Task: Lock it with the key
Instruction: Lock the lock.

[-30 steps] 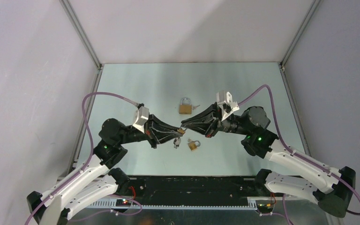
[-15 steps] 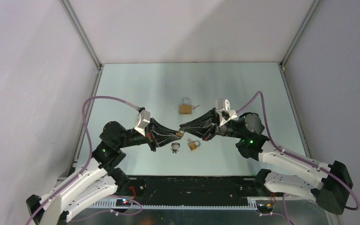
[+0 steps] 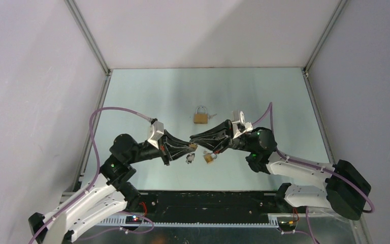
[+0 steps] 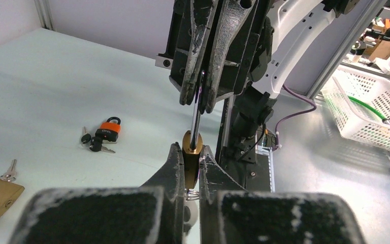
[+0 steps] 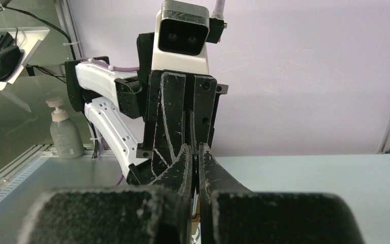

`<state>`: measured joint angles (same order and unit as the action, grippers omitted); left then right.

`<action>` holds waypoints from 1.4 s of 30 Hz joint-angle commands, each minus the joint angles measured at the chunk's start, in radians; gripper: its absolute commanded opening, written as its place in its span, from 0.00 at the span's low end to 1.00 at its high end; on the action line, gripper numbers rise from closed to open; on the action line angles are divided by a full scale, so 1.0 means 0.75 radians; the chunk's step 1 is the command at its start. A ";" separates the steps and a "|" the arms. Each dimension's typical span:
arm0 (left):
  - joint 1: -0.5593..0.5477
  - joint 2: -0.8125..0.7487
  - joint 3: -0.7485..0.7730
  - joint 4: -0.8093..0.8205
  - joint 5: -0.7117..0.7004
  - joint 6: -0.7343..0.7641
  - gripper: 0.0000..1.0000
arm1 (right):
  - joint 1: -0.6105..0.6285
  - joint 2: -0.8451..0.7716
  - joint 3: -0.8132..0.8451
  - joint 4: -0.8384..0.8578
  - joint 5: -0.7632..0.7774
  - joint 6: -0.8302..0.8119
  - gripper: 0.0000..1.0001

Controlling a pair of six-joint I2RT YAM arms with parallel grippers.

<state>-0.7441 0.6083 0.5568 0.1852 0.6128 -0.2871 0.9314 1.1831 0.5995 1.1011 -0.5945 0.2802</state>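
Note:
My left gripper (image 4: 189, 152) is shut on a small brass padlock (image 4: 191, 147), held above the table near its front middle. A key ring (image 4: 193, 193) hangs from the padlock's underside, and the keys (image 3: 189, 159) dangle below it. My right gripper (image 4: 198, 104) meets it tip to tip from the opposite side. It is shut on the silver shackle (image 4: 196, 122) that rises out of the brass body. In the top view the left gripper (image 3: 193, 146) and right gripper (image 3: 193, 138) touch at the padlock. In the right wrist view the right gripper (image 5: 193, 150) has shut jaws that hide most of the padlock.
An orange padlock (image 4: 108, 130) with black keys lies on the table just beyond the grippers. A larger brass padlock (image 3: 200, 116) with its key lies farther back. A white basket (image 4: 365, 109) sits off the table beyond the right arm's base.
The right arm has drawn in to the left, its wrist and elbow now closer to the left gripper. The fingertips of both grippers stay joined at the padlock.

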 commanded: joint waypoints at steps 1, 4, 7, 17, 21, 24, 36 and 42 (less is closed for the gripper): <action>-0.017 0.020 0.138 0.539 -0.196 -0.013 0.00 | 0.114 0.190 -0.106 -0.249 -0.237 0.075 0.00; -0.015 0.040 0.148 0.539 -0.180 -0.018 0.00 | 0.099 0.179 -0.105 -0.200 -0.234 0.114 0.00; -0.008 0.063 0.134 0.529 -0.184 -0.034 0.00 | 0.041 0.118 -0.094 -0.214 -0.210 0.183 0.00; 0.018 0.074 0.059 0.384 -0.355 -0.098 0.00 | -0.218 -0.227 0.129 -0.753 0.034 0.248 0.41; 0.023 0.089 0.060 0.338 -0.428 -0.127 0.00 | -0.340 -0.341 0.140 -0.817 -0.027 0.282 0.72; 0.023 0.102 0.066 0.331 -0.448 -0.147 0.00 | -0.371 -0.388 0.140 -0.873 -0.030 0.248 0.79; 0.024 0.164 0.143 0.334 -0.369 -0.262 0.00 | -0.174 -0.194 0.141 -0.706 -0.036 0.040 0.79; 0.023 0.167 0.150 0.350 -0.315 -0.283 0.00 | -0.164 -0.071 0.162 -0.486 -0.079 0.110 0.78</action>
<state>-0.7303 0.7376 0.6228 0.3836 0.3378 -0.4740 0.8017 1.1030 0.6720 0.5629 -0.6254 0.3569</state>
